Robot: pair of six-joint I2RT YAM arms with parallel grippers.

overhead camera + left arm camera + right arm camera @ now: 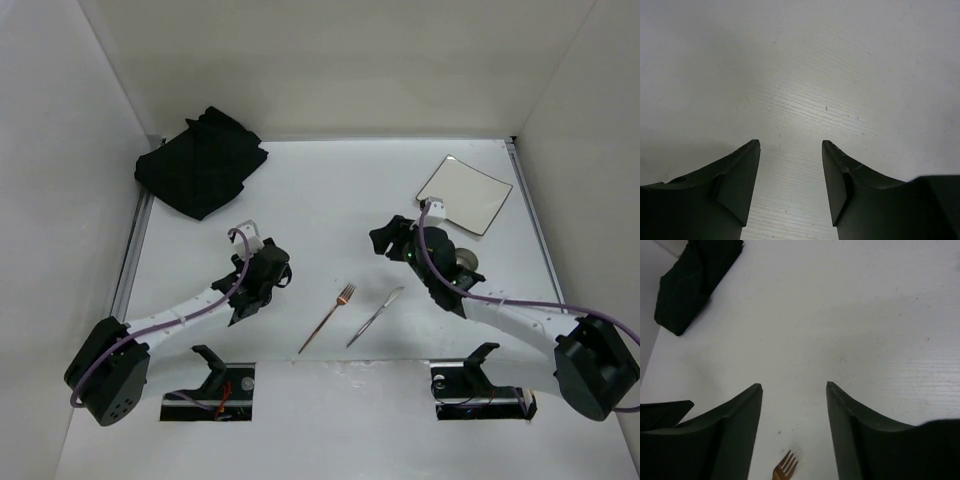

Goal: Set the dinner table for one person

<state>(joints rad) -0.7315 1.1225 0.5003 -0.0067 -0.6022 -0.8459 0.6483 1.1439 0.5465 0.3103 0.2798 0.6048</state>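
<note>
Left gripper and right gripper both hang with jaws parted and nothing between them, above the dinner table, the wide white surface that fills our overhead view. We see a crumpled black cloth at the table's far left corner and a square glossy plate near its far right edge, just beyond the right gripper. A copper-coloured fork and a silver knife lie side by side, not touching, on the near middle of the table, both slanting toward the far right. From the right wrist we catch the fork's tines below the spread fingers, with the cloth well off at the upper left. From the left wrist we see white table beneath the fingers.
</note>
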